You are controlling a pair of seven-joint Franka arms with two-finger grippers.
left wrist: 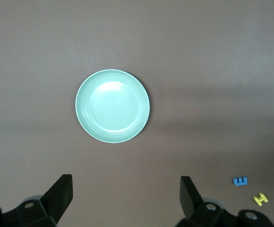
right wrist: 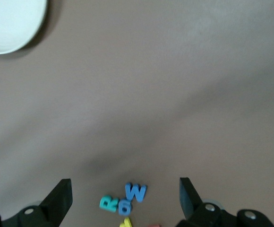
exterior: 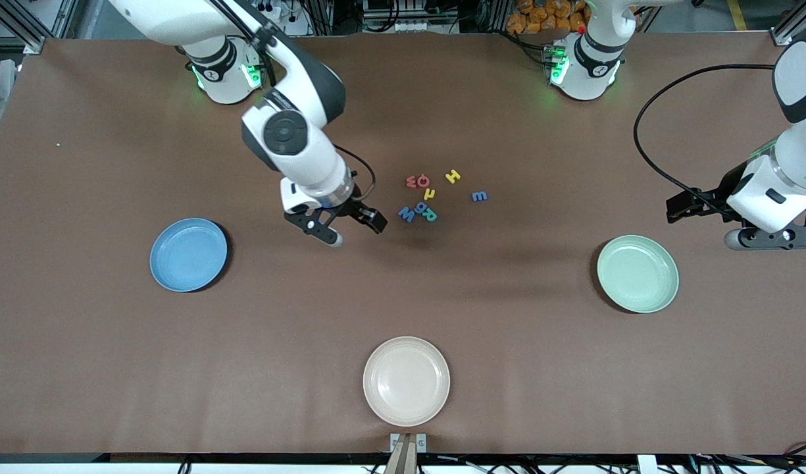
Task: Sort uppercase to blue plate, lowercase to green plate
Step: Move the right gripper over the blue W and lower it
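In the middle of the front view, slightly above centre, the foam letters lie in a loose cluster on the brown bench (exterior: 113, 368), none yet on a plate. The right claw (exterior: 347, 228) hangs just beside them, toward the right arm's end, its jaws spread wide and holding nothing. The blue W (exterior: 406, 213) is the letter closest to it, with a small blue lowercase letter (exterior: 420, 209) and the teal R (exterior: 429, 214) touching or nearly touching one another just past it; in the right wrist view these three sit low in the frame between the two fingers. The red O (exterior: 423, 181), red w (exterior: 411, 181), a small yellow letter (exterior: 429, 193), yellow H (exterior: 453, 176) and a lone blue lowercase letter (exterior: 479, 196) lie higher in the frame. The blue plate (exterior: 188, 255) sits at centre left, the green plate (exterior: 637, 273) at centre right, a cream plate (exterior: 406, 380) at bottom centre. The left claw (exterior: 708, 220) waits above the green plate, released and empty. The right arm is the nearer; I judge its next move a short reach to the W. No brand marks are readable.
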